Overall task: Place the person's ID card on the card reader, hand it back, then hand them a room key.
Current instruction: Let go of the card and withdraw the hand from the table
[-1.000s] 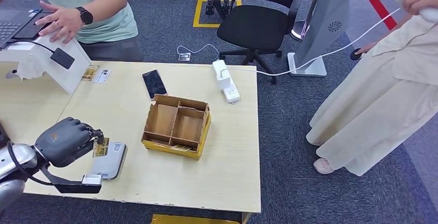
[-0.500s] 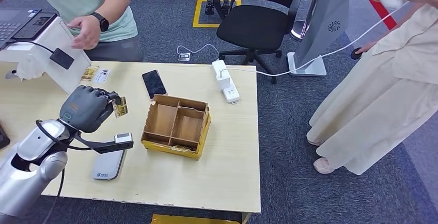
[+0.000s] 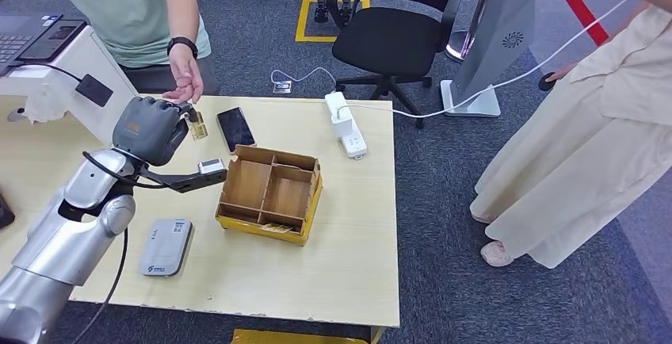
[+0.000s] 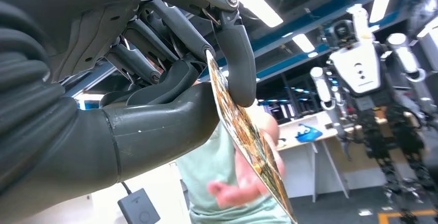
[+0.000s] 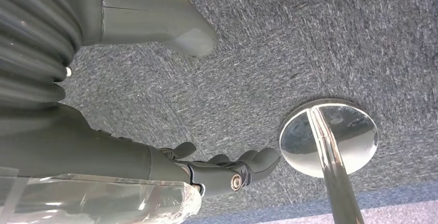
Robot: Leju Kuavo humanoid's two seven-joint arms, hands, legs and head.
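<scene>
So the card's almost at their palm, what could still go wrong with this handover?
1. The left robot hand pinches the ID card only near one edge; it could slip before the person's hand takes it.
2. The open palm sits beyond the card, not under it; an early release may drop it onto the table near the phone.

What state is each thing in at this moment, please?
left hand: raised, pinching the ID card
ID card: held out toward the person's hand
person's hand: open, palm up, just beyond the card
right hand: hanging over the carpet, holding nothing
card reader: flat on the table, nothing on it
phone: screen dark
cardboard tray: compartments mostly bare
</scene>
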